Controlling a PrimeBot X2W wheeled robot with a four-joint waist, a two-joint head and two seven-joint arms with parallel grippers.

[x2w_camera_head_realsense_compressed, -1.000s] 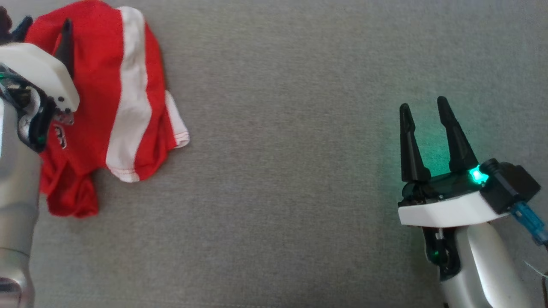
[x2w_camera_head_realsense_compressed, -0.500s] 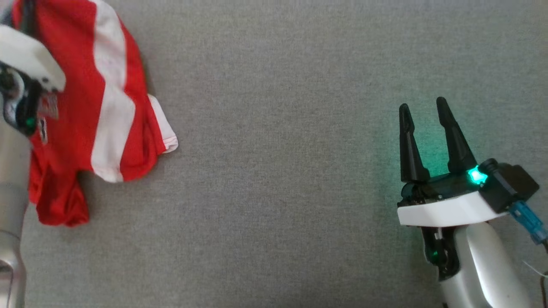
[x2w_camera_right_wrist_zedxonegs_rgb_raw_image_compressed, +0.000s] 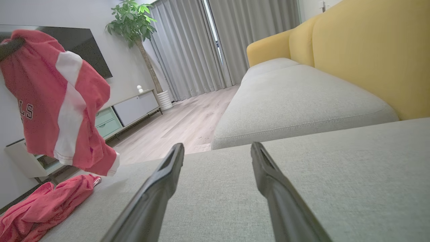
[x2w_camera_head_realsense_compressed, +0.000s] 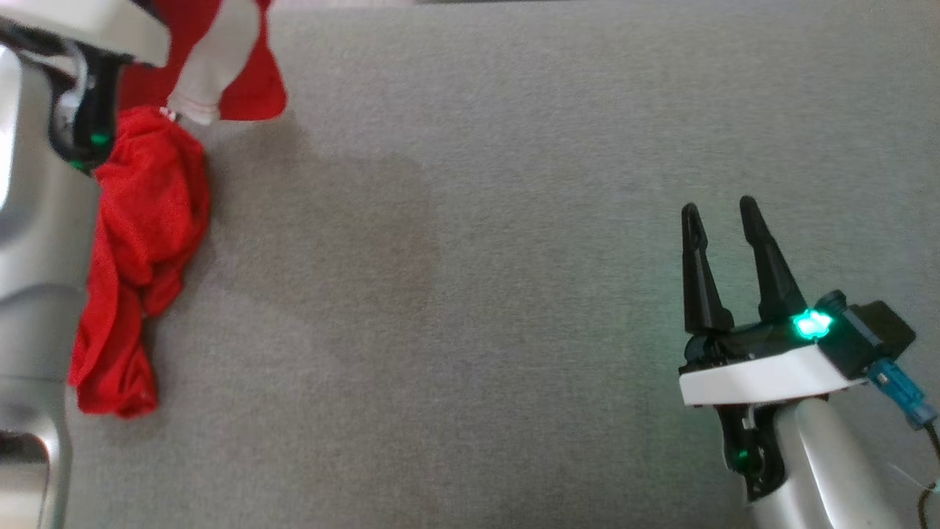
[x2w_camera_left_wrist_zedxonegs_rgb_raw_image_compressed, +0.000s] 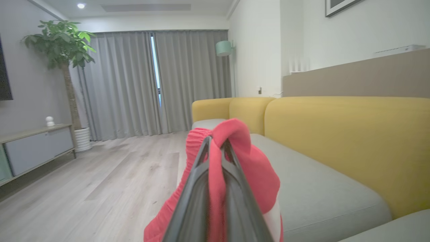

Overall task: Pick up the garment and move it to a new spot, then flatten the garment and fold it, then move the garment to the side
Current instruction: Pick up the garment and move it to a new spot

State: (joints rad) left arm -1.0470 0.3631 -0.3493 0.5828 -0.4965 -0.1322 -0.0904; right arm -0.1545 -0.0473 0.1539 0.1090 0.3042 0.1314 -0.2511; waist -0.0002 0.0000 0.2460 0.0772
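garment [x2w_camera_right_wrist_zedxonegs_rgb_raw_image_compressed: 63,101]: soft, light, limp; hangs bunched.
left gripper [x2w_camera_left_wrist_zedxonegs_rgb_raw_image_compressed: 216,143]: fingers pinching a garment fold.
right gripper [x2w_camera_head_realsense_compressed: 720,207]: fingers spread, empty.
best hold: probably a free corner.

A: The garment [x2w_camera_head_realsense_compressed: 147,213] is looking like soft red knit cloth, matt, with a white cloth stripe.
B: The sofa cushion [x2w_camera_head_realsense_compressed: 477,294] is showing a rough grey weave, matt too.
A: The fingers [x2w_camera_head_realsense_compressed: 701,279] of the right gripper [x2w_camera_head_realsense_compressed: 718,209] are reading as dark matt plastic.
B: The left forearm [x2w_camera_head_realsense_compressed: 37,242] is gleaming silver and smooth; metal or plastic, I cannot tell.
A: The floor [x2w_camera_left_wrist_zedxonegs_rgb_raw_image_compressed: 100,181] is showing pale wood planks with a slight sheen, and the backrest [x2w_camera_left_wrist_zedxonegs_rgb_raw_image_compressed: 336,134] is wearing matt yellow cloth.
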